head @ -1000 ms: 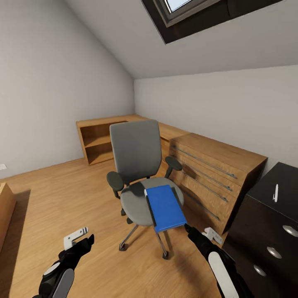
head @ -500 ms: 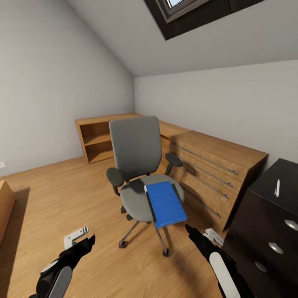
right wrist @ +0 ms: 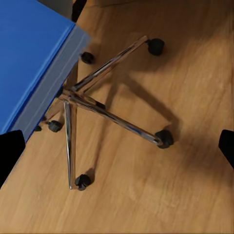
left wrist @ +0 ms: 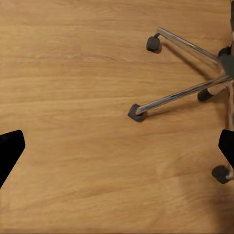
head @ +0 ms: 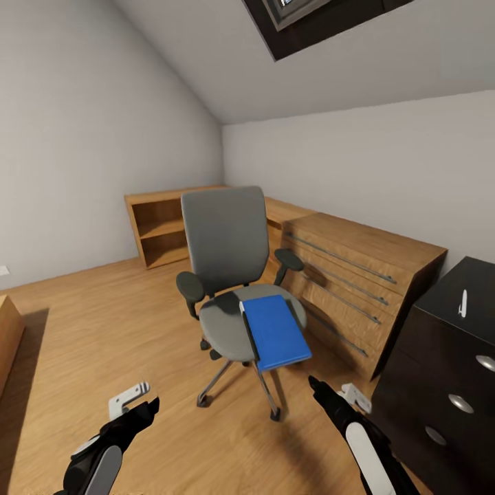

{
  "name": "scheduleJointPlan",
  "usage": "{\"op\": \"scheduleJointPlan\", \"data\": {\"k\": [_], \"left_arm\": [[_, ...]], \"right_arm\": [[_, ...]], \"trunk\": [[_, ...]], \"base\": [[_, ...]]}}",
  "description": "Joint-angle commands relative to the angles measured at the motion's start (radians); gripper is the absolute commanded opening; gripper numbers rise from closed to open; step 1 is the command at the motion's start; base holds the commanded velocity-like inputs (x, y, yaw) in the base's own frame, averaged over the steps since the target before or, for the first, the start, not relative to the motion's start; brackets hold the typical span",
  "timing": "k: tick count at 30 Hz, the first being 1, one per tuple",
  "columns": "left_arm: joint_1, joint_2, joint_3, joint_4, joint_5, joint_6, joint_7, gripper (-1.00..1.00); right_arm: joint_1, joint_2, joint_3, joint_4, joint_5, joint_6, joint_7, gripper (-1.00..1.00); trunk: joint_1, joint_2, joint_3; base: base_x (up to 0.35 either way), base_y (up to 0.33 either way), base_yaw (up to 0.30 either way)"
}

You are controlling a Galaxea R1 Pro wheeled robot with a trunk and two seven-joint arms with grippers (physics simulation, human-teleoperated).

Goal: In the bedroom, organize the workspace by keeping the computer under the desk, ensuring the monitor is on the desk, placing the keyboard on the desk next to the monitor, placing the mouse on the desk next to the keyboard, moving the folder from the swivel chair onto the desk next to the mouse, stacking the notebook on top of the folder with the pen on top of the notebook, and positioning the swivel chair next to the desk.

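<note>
The grey swivel chair stands mid-room with the bright blue folder lying on its seat and overhanging the front edge. A thin dark strip runs along the folder's left side. At the right edge is the black desk drawer unit, with the white pen on top. My left gripper hangs open low over the floor, left of the chair. My right gripper is open too, just below and right of the folder. The right wrist view looks past the folder at the chrome chair base.
A light-wood chest with bar handles sits between chair and desk. An open wooden shelf stands in the far corner. Chrome chair legs and castors lie near my left gripper. Wood floor stretches to the left.
The whole picture has slid slightly upward, so the camera moved. Both grippers keep the same open pose, and the folder still lies on the chair.
</note>
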Motion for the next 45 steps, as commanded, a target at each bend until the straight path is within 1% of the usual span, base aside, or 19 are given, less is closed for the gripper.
{"op": "scheduleJointPlan", "data": {"k": [1,8,16,23,24,32,37,38,40,41,42,43,44,45], "left_arm": [[0.000,0.000,-0.001,-0.001,0.010,0.003,0.008,1.00],[-0.001,0.001,0.001,0.000,0.010,0.003,0.007,1.00],[0.000,0.001,0.002,0.000,0.010,0.004,0.008,1.00],[-0.001,0.001,0.003,-0.002,0.011,0.004,0.008,1.00],[0.000,0.001,0.002,-0.002,0.011,0.004,0.008,1.00],[-0.001,0.001,0.000,-0.003,0.010,0.004,0.008,1.00],[0.000,0.001,-0.002,-0.005,0.009,0.004,0.008,1.00],[0.000,0.000,-0.005,-0.006,0.008,0.004,0.008,1.00],[0.000,0.001,-0.015,-0.007,0.008,0.004,0.008,1.00],[0.000,0.001,-0.019,-0.008,0.008,0.004,0.008,1.00],[0.000,0.002,-0.036,-0.015,0.007,0.003,0.008,1.00],[0.000,0.002,-0.042,-0.017,0.007,0.002,0.008,1.00],[0.000,0.003,-0.055,-0.020,0.006,0.001,0.008,1.00],[0.000,0.003,-0.060,-0.021,0.006,0.001,0.008,1.00]], "right_arm": [[0.000,0.001,-0.001,0.002,-0.008,-0.005,-0.006,1.00],[-0.003,-0.001,-0.002,0.028,-0.008,-0.042,-0.006,1.00],[-0.005,-0.001,-0.008,0.034,-0.010,-0.061,-0.001,1.00],[-0.005,0.004,-0.009,0.031,-0.012,-0.114,0.014,1.00],[-0.005,0.005,-0.008,0.032,-0.012,-0.130,0.024,1.00],[-0.005,0.004,-0.014,0.030,-0.011,-0.142,0.076,1.00],[-0.005,0.000,-0.014,0.042,-0.008,-0.145,0.139,1.00],[-0.005,-0.002,-0.015,0.059,-0.009,-0.143,0.172,1.00],[-0.005,-0.009,-0.017,0.087,-0.009,-0.139,0.231,1.00],[-0.005,-0.012,-0.017,0.096,-0.009,-0.137,0.248,1.00],[-0.005,-0.036,-0.023,0.135,-0.020,-0.108,0.317,1.00],[-0.006,-0.044,-0.028,0.148,-0.030,-0.090,0.343,1.00],[-0.006,-0.057,-0.037,0.168,-0.058,-0.052,0.389,1.00],[-0.007,-0.061,-0.043,0.176,-0.076,-0.034,0.409,1.00]], "trunk": [[0.004,-0.008,-0.004],[0.031,-0.057,-0.026],[0.061,-0.113,-0.051],[0.088,-0.162,-0.073],[0.092,-0.169,-0.076],[0.123,-0.225,-0.103],[0.142,-0.260,-0.118],[0.146,-0.267,-0.121],[0.146,-0.267,-0.121],[0.146,-0.267,-0.121],[0.146,-0.267,-0.121],[0.146,-0.267,-0.121],[0.146,-0.267,-0.121],[0.146,-0.267,-0.121]], "base": [[0.000,0.000,0.000],[0.000,0.000,0.000],[0.000,0.000,0.000],[0.000,0.000,-0.001],[0.000,0.000,-0.062],[0.000,0.000,-0.039],[0.000,0.000,-0.005],[0.000,0.000,-0.001],[0.000,0.000,0.000],[0.000,0.000,0.000],[0.000,0.000,0.000],[0.000,0.000,0.000],[0.000,0.000,0.000],[0.000,0.000,0.000]]}}
